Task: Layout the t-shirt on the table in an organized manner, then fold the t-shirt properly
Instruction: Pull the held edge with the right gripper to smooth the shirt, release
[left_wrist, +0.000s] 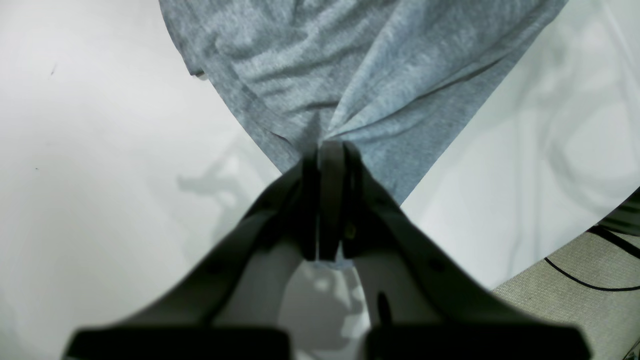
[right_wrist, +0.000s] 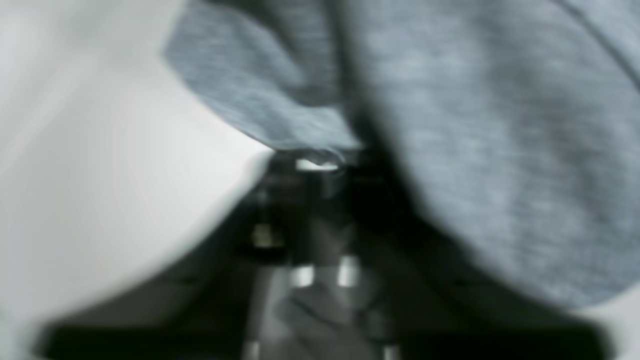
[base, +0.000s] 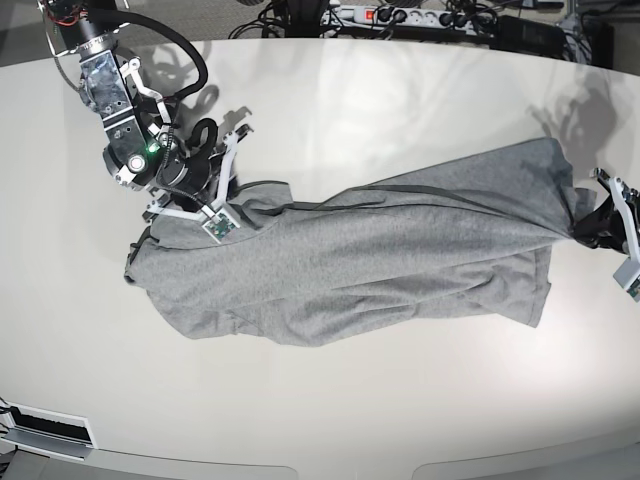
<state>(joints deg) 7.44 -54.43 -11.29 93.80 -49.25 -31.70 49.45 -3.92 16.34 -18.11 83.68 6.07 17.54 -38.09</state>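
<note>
Black cables (base: 400, 17) along the table's (base: 300, 400) far edge, dark slotted box (base: 48, 428) near left corner

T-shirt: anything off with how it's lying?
Yes. The t-shirt lies bunched, not flat: folds converge sharply at the left gripper, and the cloth is rumpled by the right gripper. Nothing looks torn or spilled.
</note>
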